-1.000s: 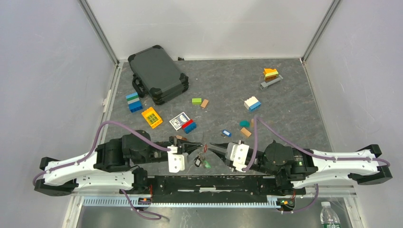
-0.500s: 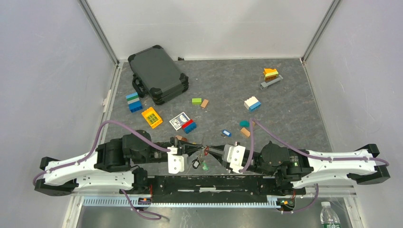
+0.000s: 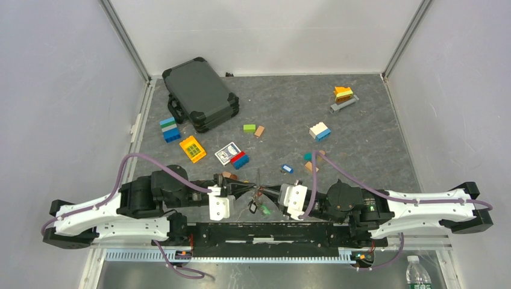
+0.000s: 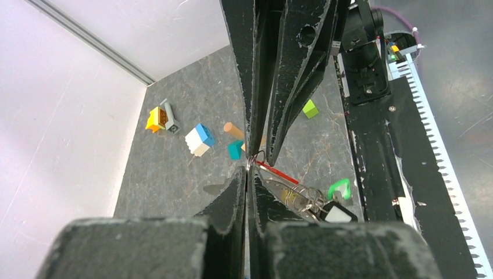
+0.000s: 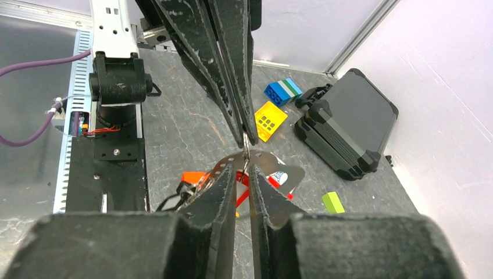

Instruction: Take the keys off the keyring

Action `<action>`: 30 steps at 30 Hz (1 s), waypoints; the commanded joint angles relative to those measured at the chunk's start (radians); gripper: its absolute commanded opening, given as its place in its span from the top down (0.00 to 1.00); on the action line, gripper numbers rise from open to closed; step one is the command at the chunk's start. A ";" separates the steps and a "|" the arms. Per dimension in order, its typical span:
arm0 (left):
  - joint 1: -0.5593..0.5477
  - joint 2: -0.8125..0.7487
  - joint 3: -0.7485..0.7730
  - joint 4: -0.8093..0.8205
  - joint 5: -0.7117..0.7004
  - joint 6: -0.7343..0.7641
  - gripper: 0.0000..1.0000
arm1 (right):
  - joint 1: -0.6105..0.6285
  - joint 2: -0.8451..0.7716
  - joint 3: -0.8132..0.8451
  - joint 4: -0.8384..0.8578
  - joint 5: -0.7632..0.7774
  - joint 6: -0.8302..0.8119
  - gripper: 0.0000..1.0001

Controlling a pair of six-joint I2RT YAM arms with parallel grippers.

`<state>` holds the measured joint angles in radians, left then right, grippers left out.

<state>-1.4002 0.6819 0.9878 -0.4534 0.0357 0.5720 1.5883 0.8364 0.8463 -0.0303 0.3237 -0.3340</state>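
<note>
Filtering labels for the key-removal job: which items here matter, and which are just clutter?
Job:
- keyring, pinched by the left gripper
- keys hanging on it
- right gripper, at the ring

Clutter:
- black hard case
- playing-card box
- toy bricks, scattered
- water bottle

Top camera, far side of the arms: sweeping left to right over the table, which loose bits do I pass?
blue-green block stack → yellow brick → card box → green brick → tan brick → white-and-blue block → orange-topped grey block
</note>
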 commanded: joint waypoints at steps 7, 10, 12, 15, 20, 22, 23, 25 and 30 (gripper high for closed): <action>-0.005 -0.031 0.015 0.078 0.016 -0.036 0.98 | 0.001 0.001 -0.006 0.032 0.020 0.010 0.91; -0.005 -0.029 0.015 0.082 0.021 -0.037 0.98 | 0.001 -0.002 -0.005 0.032 0.014 0.015 0.95; -0.004 -0.028 0.014 0.085 0.025 -0.037 0.98 | 0.001 -0.004 -0.006 0.032 0.013 0.016 0.96; -0.005 -0.028 0.012 0.089 0.029 -0.041 0.98 | 0.002 -0.005 -0.006 0.033 0.013 0.021 0.96; -0.005 -0.035 0.006 0.102 0.035 -0.045 0.98 | 0.001 -0.005 -0.007 0.033 0.015 0.021 0.96; -0.004 -0.037 0.006 0.102 0.036 -0.047 0.98 | 0.002 -0.008 -0.008 0.033 0.021 0.024 0.92; -0.005 -0.036 0.006 0.102 0.036 -0.048 0.98 | 0.001 -0.011 -0.010 0.039 0.024 0.026 0.88; -0.005 -0.034 0.006 0.101 0.038 -0.049 0.98 | 0.001 -0.019 -0.016 0.050 0.025 0.026 0.81; -0.004 -0.031 0.003 0.106 0.038 -0.048 0.98 | 0.002 -0.028 -0.021 0.065 0.025 0.025 0.77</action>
<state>-1.4002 0.6563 0.9878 -0.4316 0.0578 0.5606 1.5883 0.8291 0.8291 -0.0166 0.3382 -0.3183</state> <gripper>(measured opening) 0.042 0.228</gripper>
